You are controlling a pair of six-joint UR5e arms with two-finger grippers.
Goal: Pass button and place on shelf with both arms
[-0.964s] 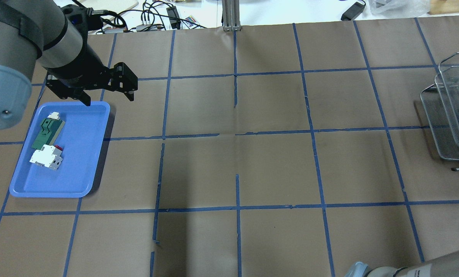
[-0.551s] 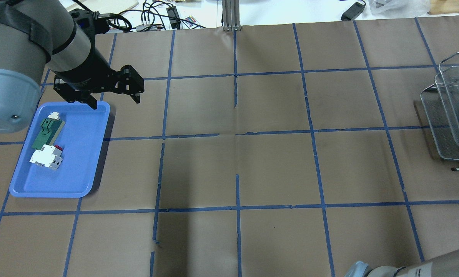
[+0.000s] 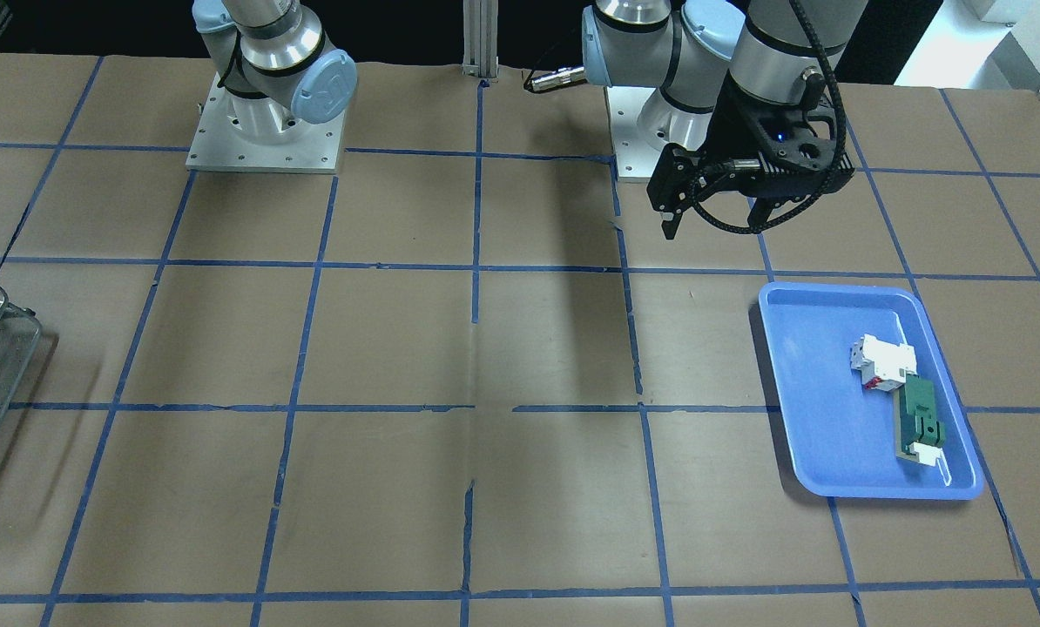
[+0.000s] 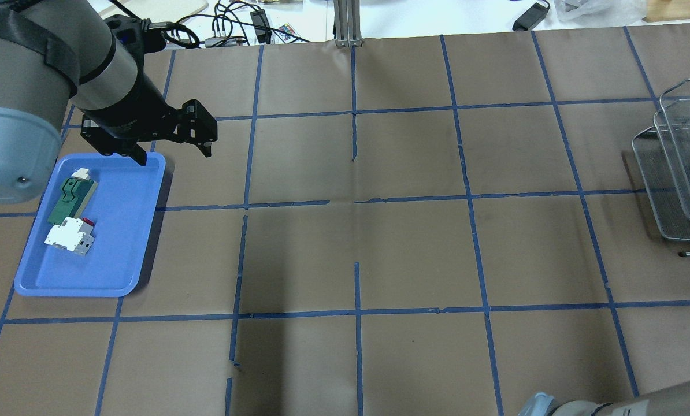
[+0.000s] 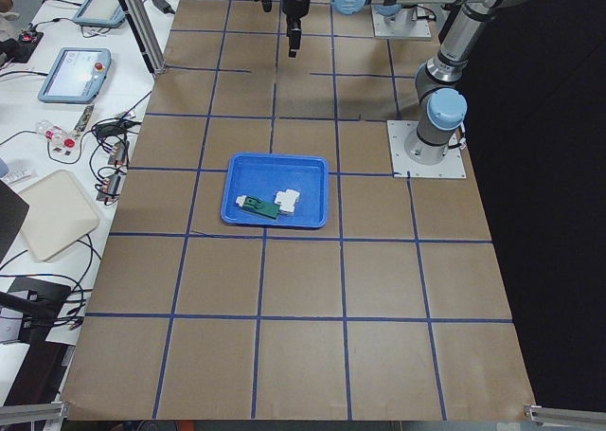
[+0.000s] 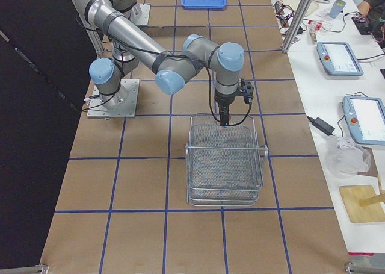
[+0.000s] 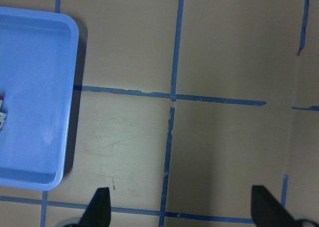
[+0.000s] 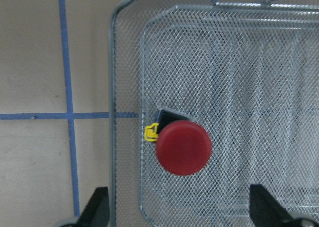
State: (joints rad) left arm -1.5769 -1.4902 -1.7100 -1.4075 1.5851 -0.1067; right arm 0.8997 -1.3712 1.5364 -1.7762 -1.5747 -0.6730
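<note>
1. Button: one. It sits in the shelf with its red cap up toward the right wrist camera. It lies inside the inner of the two mesh rims seen there, close to that rim's left side. A small yellow piece shows beside the cap.
2. Right tool: hangs over the shelf with its fingers spread wide. It grips nothing and is clear of the button.
3. Left tool: also spread wide, with nothing between the fingertips. It hovers above the surface beside the blue tray, on the tray's side away from the left edge. It touches neither the tray nor the parts.
4. Shelf: one, wire mesh and tiered, standing at the surface's right edge. I cannot tell for sure which tier carries the button.
5. Blue tray: one, lying flat near the surface's left edge.
6. Parts in the tray: two. One green-and-white part and one white-and-red block touch end to end along the tray's side nearer the left edge.
7. Arms: two. The left arm is over the left half of the surface. The right arm reaches out to the shelf.
8. Surface: brown paper gridded with blue tape.
</note>
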